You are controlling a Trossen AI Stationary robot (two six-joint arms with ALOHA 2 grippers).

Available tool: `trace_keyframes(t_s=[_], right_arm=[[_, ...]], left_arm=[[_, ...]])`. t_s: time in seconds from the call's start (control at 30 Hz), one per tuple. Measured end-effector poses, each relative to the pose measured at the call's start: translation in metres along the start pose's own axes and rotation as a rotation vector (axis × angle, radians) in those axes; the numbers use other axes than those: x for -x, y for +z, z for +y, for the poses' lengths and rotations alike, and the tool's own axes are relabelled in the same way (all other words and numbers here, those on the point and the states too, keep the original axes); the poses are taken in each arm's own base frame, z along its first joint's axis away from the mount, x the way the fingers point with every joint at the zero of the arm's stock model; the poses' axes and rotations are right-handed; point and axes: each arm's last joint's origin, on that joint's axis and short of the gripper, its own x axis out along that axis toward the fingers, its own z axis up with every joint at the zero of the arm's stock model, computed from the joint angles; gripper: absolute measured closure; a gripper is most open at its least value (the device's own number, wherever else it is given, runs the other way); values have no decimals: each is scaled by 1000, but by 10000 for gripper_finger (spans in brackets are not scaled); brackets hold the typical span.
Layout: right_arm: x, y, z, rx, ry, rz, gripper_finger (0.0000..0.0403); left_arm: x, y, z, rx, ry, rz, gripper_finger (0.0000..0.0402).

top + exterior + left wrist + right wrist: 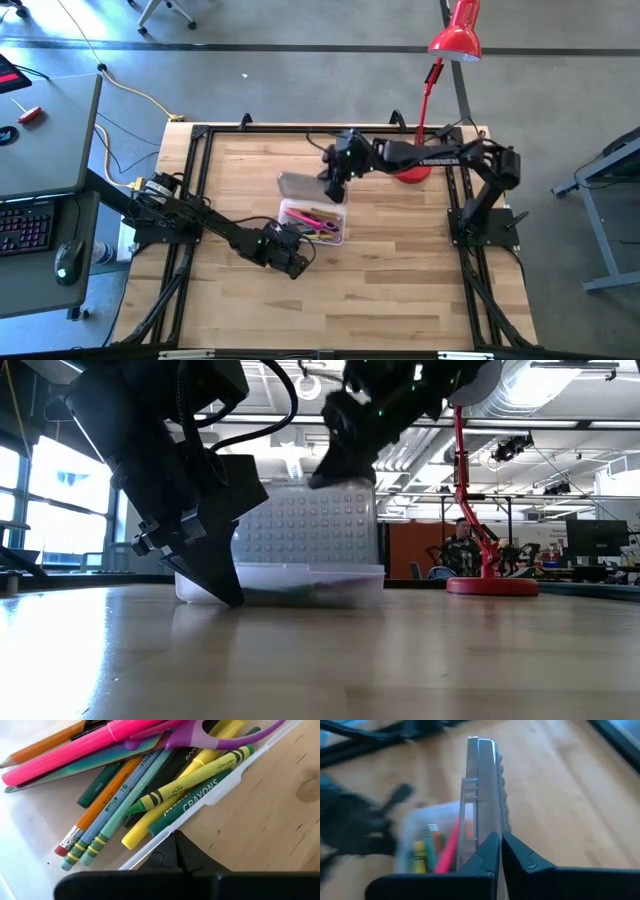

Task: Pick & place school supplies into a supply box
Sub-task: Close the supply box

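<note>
The clear supply box (pixel 284 222) sits mid-table with crayons, pencils, a pink marker (pixel 75 755) and purple-handled scissors (pixel 200 735) lying inside it. Its greyish studded lid (pixel 310 525) stands upright along the box's far side, its lower edge at the box's far rim. My right gripper (pixel 335 190) comes from the right and is shut on the lid. My left gripper (pixel 297 262), shut, is at the box's near left corner, tips down at the table (pixel 230 595). My right gripper pinches the lid's free upper edge (pixel 492 832) between its two fingers, one on each face, coming from above and the right. The lid stands upright in the hold, its lower edge still at the box. My left gripper's shut fingertips (pixel 175 845) sit against the box's rim (pixel 220 795) from the near side; whether they press on it I cannot tell.
A red desk lamp stands on its round base (pixel 412 170) near the table's far right, under the right arm, with its head (pixel 455 35) beyond the far edge. Bare wooden tabletop (pixel 400 290) stretches on the near and right sides. A person sits in the room behind (pixel 462 540).
</note>
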Motion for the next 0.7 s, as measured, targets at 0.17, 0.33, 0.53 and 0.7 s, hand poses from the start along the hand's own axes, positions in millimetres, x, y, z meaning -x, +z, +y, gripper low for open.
trace_keyframes(t_s=[0.17,0.33,0.53,0.7], right_arm=[[-3,-8,43,68,8,21,402],[-7,-24,79,143,-66,55,402],[7,-23,107,192,-101,-6,402],[24,-16,109,250,-231,-70,402]], left_arm=[[0,0,0,0,2,-2,388],[0,0,1,-2,8,-3,388],[0,0,1,-2,10,-3,391],[0,0,1,-3,11,-3,385]])
